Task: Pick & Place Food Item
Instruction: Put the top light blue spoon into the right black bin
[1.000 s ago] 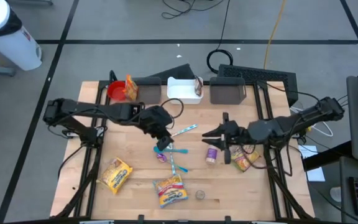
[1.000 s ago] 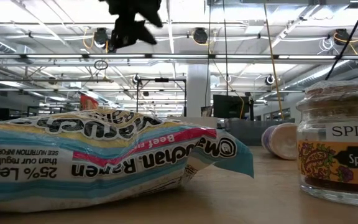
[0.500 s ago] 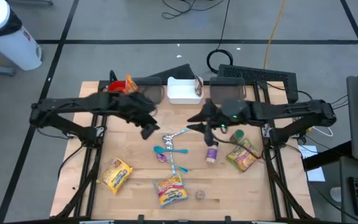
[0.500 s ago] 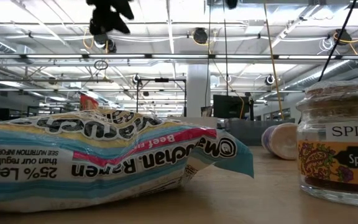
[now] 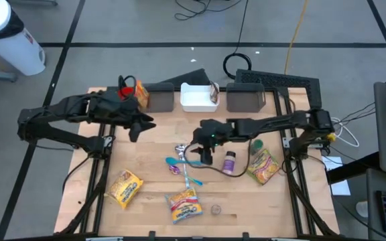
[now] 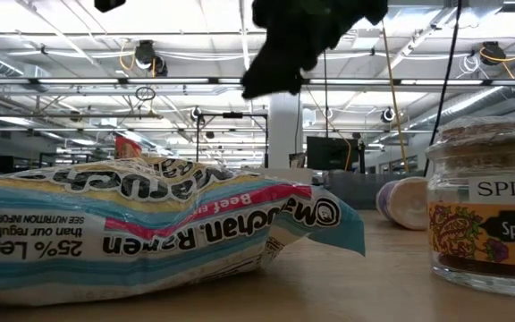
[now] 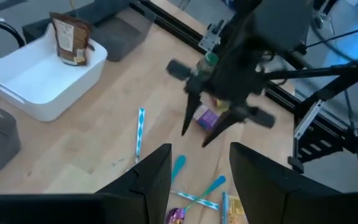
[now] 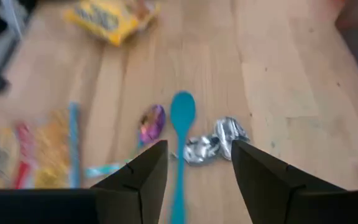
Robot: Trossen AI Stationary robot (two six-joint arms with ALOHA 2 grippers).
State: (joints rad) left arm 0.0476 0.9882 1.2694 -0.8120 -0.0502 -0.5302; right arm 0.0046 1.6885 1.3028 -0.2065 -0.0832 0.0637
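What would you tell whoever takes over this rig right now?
Left pincer: open, empty, back near the red bowl.
Right pincer: open, empty, above the blue spoon and silver spoon heads at mid-table.
White bin holds one brown pouch.
Still on the table: three ramen packs, purple spice jar.
Done: nothing in hand. Left: grasp an item, place it.

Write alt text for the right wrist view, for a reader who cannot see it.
The right gripper, fingers open, hangs over the wooden table above a blue spoon, with shiny silver spoon heads and a purple spoon head beside it. A yellow snack bag lies farther off.
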